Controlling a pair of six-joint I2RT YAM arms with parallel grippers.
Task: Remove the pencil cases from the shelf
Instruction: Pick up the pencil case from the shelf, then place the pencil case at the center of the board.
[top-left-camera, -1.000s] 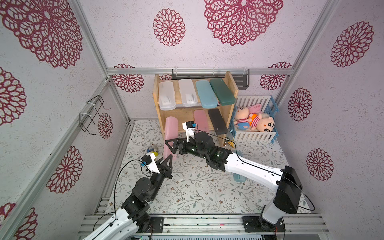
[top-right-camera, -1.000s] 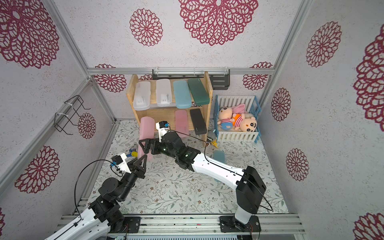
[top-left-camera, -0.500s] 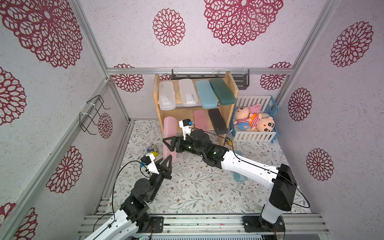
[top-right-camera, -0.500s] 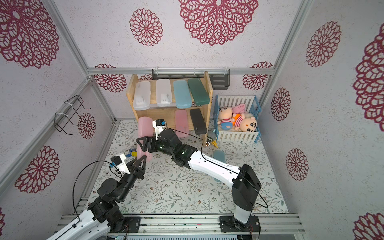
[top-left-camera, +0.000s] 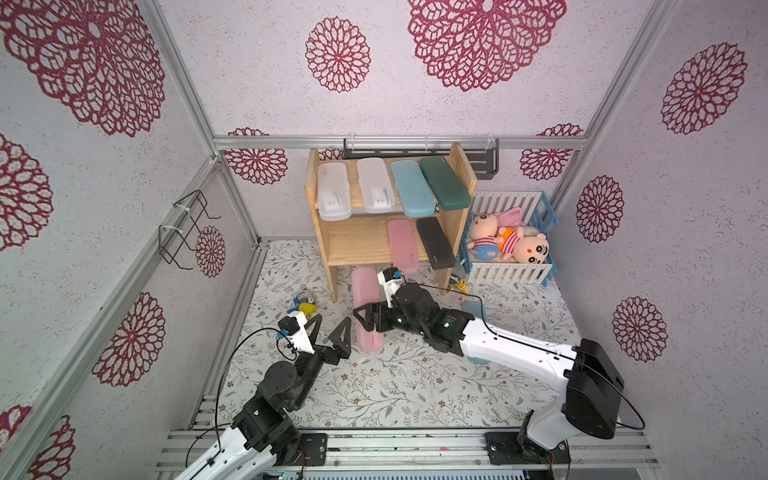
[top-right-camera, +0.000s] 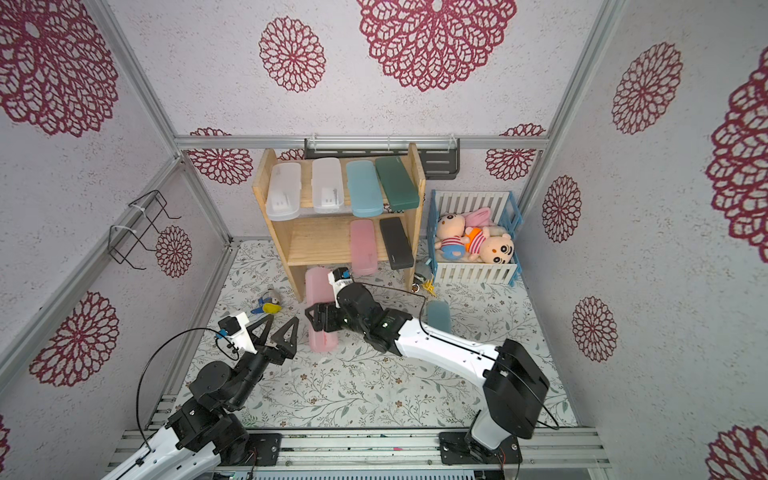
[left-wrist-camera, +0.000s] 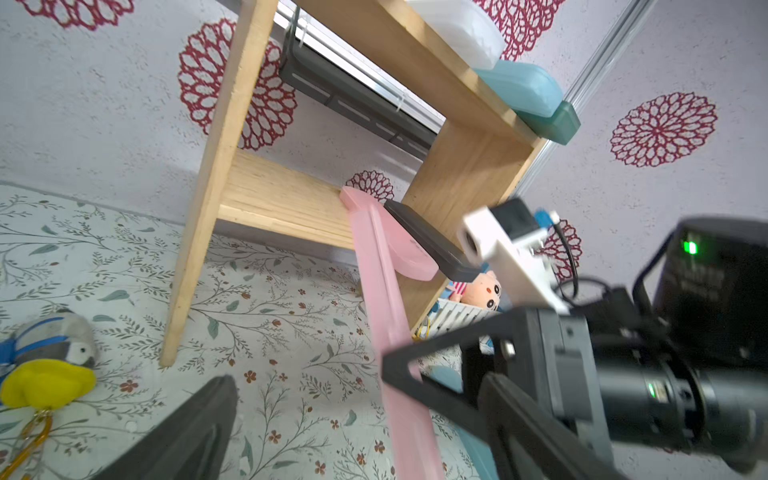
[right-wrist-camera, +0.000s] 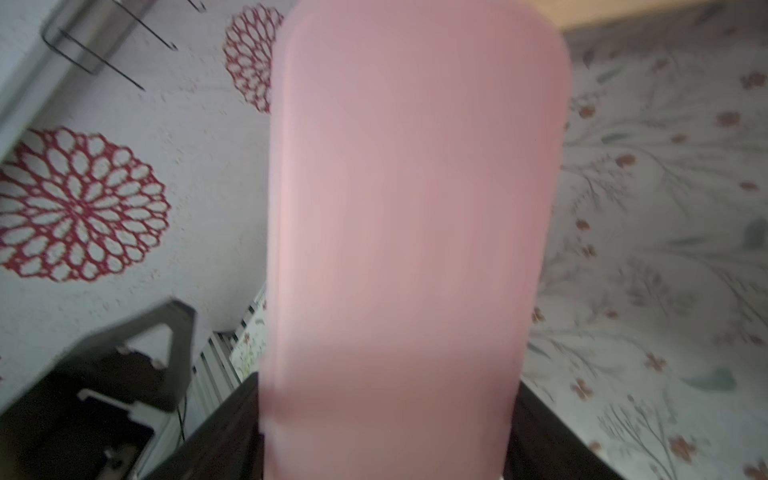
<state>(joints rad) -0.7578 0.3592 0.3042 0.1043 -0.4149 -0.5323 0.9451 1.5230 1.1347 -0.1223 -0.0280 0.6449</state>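
Left hand: goes from pinched shut to wide open inside the last second. Your left hand (top-left-camera: 331, 326) sits lower left of centre in both top views. It's empty, just beside the low end of the pink case and not on it.
Right hand: does the opposite, from gaping to clamped. Your right hand (top-left-camera: 372, 322) grips the pink case across its lower half, and the right wrist view shows a finger on each side.
Pink case: the pink case (top-left-camera: 365, 291) hangs tilted in that grip, just below the shelf (top-left-camera: 357, 243) in the frame. Its far end is near the lower tier's front edge, and I can't tell if it touches the wood.
What it means: looks to me like a handover just wrapped up, so this case is all the right arm's now and basically out.
Already out: one light blue case (top-left-camera: 471, 308) lies on the worktop (top-left-camera: 374, 395) right of centre, partly under the right arm.
Left to do: six are on the shelf. The two white cases (top-left-camera: 332, 195), blue case (top-left-camera: 411, 187) and green case (top-left-camera: 442, 183) are up top. The second pink case (top-left-camera: 401, 245) and black case (top-left-camera: 434, 245) are below.
My guess: you set this one down, and the free left hand goes for another.
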